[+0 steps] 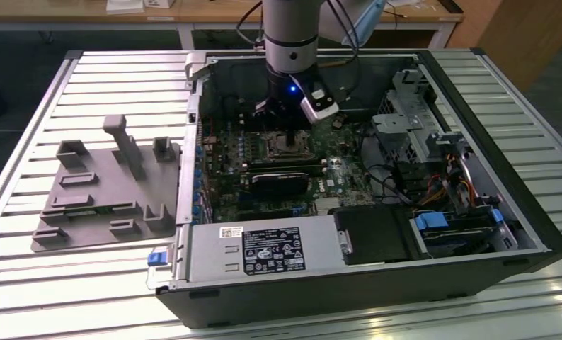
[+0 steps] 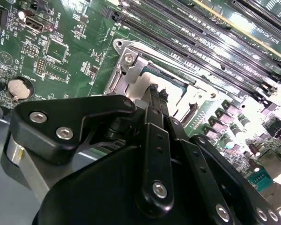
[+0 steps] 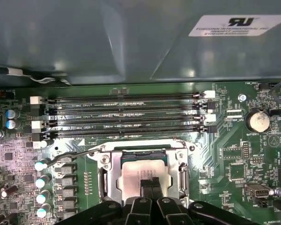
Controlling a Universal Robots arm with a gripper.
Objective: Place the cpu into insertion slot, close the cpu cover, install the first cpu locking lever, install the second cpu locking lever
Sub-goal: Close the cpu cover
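My claw [image 3: 150, 182], fingers pressed together, hovers right at the silver chip [image 3: 135, 174] lying inside the closed metal cover [image 3: 110, 164]

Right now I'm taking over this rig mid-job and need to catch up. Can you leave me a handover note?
Gripper: shut, tips on or just above the cpu.
Cpu sits in the slot; the cover looks down around it.
Done: cpu placed, cover seemingly closed.
Left: one lever sticks out from the socket, apparently unlatched; I cannot tell about the other.
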